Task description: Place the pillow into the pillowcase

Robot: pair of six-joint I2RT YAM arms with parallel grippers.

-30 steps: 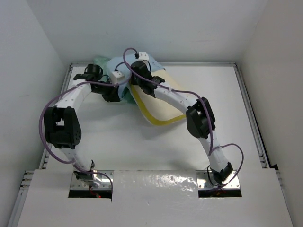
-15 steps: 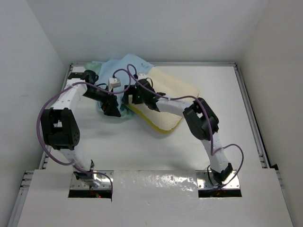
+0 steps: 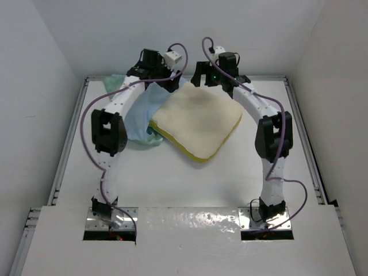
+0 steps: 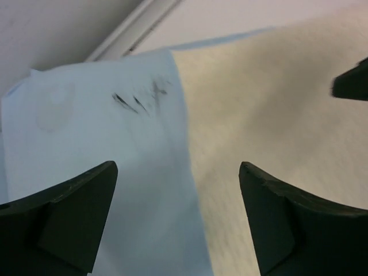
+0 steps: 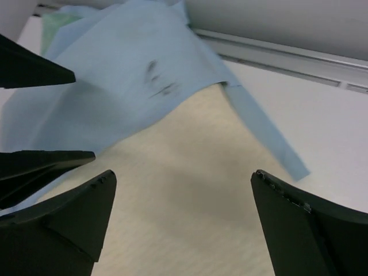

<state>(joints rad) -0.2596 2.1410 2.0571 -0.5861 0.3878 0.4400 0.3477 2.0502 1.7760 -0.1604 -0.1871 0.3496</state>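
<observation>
Arms both swung up to the top of the overhead frame within the last second; half a second back they were bunched low over the cloth at centre-left, the right arm crossing the pillow. Left claw [image 4: 177, 172] now hangs spread wide with nothing between its fingers; right claw [image 5: 184, 175] the same, gaping and empty. They face each other over the pillow's far corner, near but apart. Pillow [image 3: 195, 119] lies flat on the desk [image 3: 172, 184] at mid-frame, turned diamond-wise, nearly all of its bumpy cream top and yellow edge band bare. A second ago much of it was masked by the right arm, with blue cloth over its upper end; now it is largely uncovered. Pillowcase [image 3: 140, 112] sprawls crumpled to the pillow's left, blue face up, mint showing at the upper-left rim of the desk and by the pillow's left corner. Wrist views: blue cloth overlaps the pillow's far-left corner, a narrow blue strip trailing right along the far edge. Whether that corner sits inside the opening or merely under a loose flap, cannot tell. Judgement: with both claws empty and the bulk of the pillow outside, little or no insertion is banked. Likely a regrasp at the case mouth comes next: find the hem, part the layers, draw it over the corner.
</observation>
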